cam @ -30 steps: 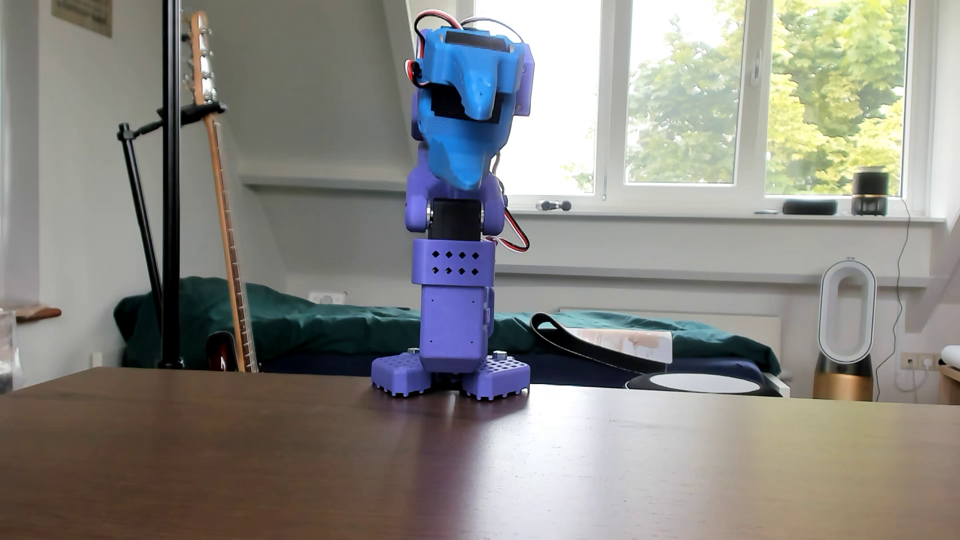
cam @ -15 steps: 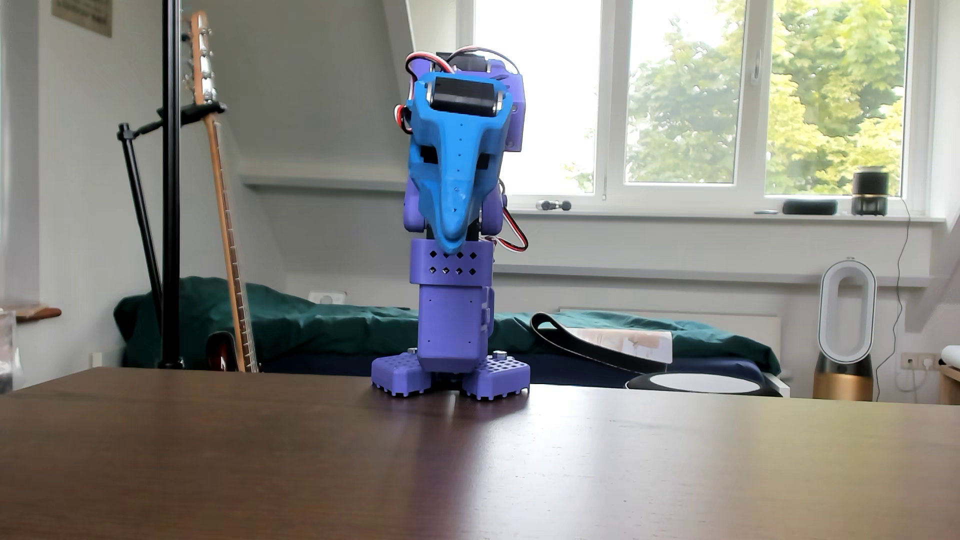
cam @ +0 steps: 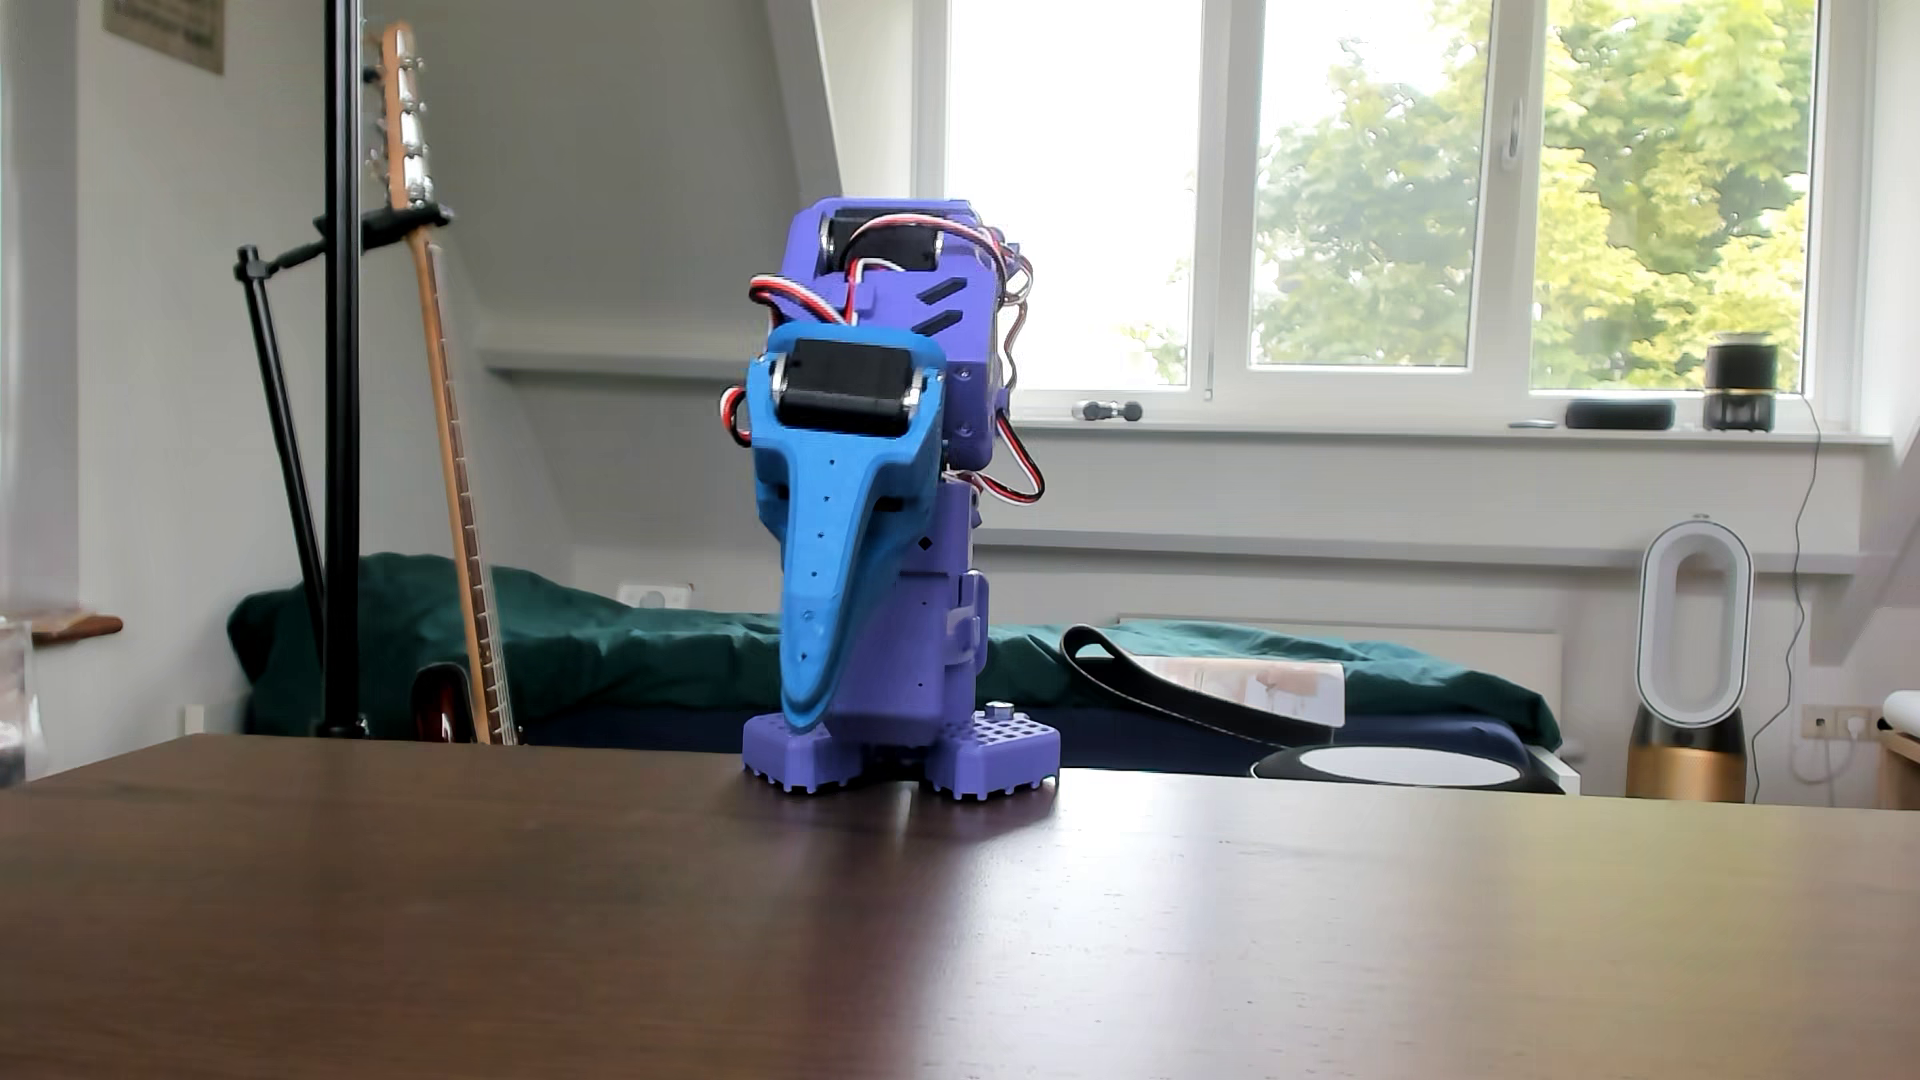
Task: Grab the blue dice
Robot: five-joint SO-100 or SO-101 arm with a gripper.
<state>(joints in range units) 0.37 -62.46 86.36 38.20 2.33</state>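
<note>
The robot arm (cam: 894,498) is made of purple plastic. Its base (cam: 900,756) has two flat feet full of little square holes, like a waffle. A small silver knob (cam: 1000,711) sticks up on the foot at 3 o'clock from the body. The gripper (cam: 800,717) is bright blue, long and pointed like a bird's beak, with a row of tiny holes down its face. A black motor (cam: 847,386) sits at the top of the blue part, with shiny metal ends. Red, white and black cables (cam: 1013,457) loop around the purple parts, at 3 o'clock and 11 o'clock from the motor.
</note>
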